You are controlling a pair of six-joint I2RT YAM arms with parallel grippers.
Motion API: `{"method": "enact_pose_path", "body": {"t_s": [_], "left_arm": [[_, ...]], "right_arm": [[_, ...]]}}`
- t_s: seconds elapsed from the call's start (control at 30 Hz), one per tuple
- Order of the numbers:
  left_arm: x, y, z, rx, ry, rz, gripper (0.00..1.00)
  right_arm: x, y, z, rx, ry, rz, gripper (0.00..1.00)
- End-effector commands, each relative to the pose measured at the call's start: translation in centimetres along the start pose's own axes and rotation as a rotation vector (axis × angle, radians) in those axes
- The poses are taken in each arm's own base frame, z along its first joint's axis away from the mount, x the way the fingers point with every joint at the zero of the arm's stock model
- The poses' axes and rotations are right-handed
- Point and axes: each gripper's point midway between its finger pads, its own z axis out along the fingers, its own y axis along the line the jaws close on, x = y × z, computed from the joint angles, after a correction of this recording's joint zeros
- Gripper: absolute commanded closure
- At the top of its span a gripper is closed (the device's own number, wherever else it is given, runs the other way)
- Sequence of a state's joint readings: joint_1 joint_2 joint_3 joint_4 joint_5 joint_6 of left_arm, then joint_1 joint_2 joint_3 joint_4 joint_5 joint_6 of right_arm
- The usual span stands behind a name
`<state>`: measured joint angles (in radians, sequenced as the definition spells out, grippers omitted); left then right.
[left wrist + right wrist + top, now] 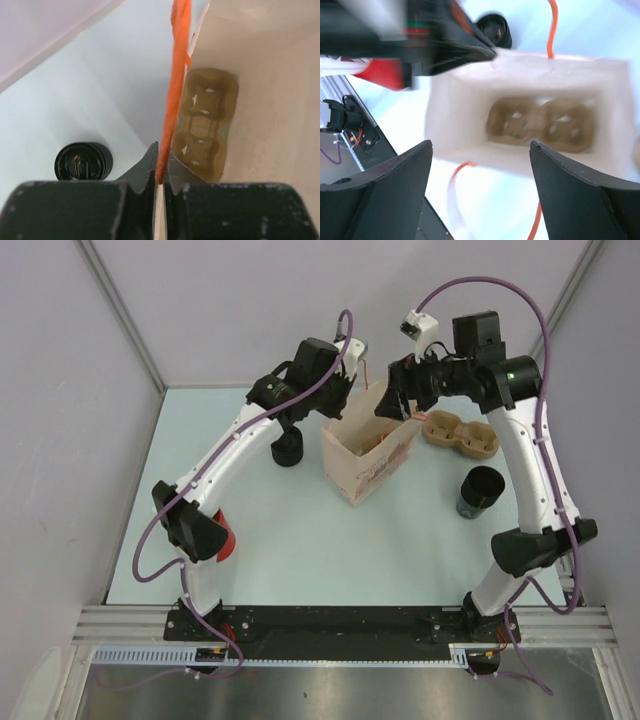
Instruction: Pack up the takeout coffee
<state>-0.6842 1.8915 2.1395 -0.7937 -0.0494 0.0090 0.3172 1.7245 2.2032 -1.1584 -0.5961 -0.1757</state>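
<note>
1. paper bag [365,455] stands mid-table, mouth open. One pulp cup carrier [540,125] lies flat on the bag's floor, and a second carrier [460,433] sits on the table just right of the bag
2. left gripper [160,167]: jaws pinched shut on the bag's orange handle [175,90] at the bag's far-left rim, holding that side up
3. right gripper [481,147]: fingers spread wide, nothing between them, hovers straight above the bag mouth
4. black cup [481,490] is right of the bag, nearer the arm bases. second black cup [287,448] is just left of the bag. Neither touches it
5. handling, judged:
   - the bag is thin, light paper and likely buckles or tips if a wall gets pushed, so the handle cord is the sane grip
   - the carriers are light moulded pulp and fairly stiff: take them by the rim or centre web
   - the cups look ridged: grip round the body and don't crush
6. unclear:
   - whether the cups are lidded or full
   - the red object [226,536], near-left of the bag, is half hidden behind the left arm and can't be identified
   - the right wrist view is blurred
   - the bag's print is unreadable
</note>
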Motion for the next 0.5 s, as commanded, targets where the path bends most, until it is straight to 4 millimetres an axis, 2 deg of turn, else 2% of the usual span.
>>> {"method": "enact_pose_path", "body": {"t_s": [0.0, 0.13, 0.3, 0.4, 0.43, 0.47], "left_arm": [[1.5, 0.5, -0.2, -0.017, 0.062, 0.019, 0.91], [1.7, 0.3, -0.1, -0.012, 0.068, 0.028, 0.91], [1.9, -0.2, 0.1, 0.016, 0.075, 0.04, 0.91], [2.0, -0.4, 0.2, 0.032, 0.081, 0.045, 0.91], [1.9, -0.7, 0.0, 0.045, 0.077, 0.052, 0.92], [1.8, -0.7, -0.1, 0.047, 0.074, 0.056, 0.92]], "right_arm": [[-1.5, 2.7, -1.4, -0.046, -0.063, -0.091, 0.17], [-0.9, 2.7, -1.5, -0.057, -0.058, -0.095, 0.17], [-1.7, 3.4, -3.8, -0.047, -0.119, -0.177, 0.16], [-1.2, 3.9, -4.8, -0.06, -0.124, -0.249, 0.16], [-0.1, 3.6, -4.4, -0.068, -0.099, -0.28, 0.16], [0.2, 4.0, -5.1, -0.065, -0.106, -0.315, 0.16]]}}
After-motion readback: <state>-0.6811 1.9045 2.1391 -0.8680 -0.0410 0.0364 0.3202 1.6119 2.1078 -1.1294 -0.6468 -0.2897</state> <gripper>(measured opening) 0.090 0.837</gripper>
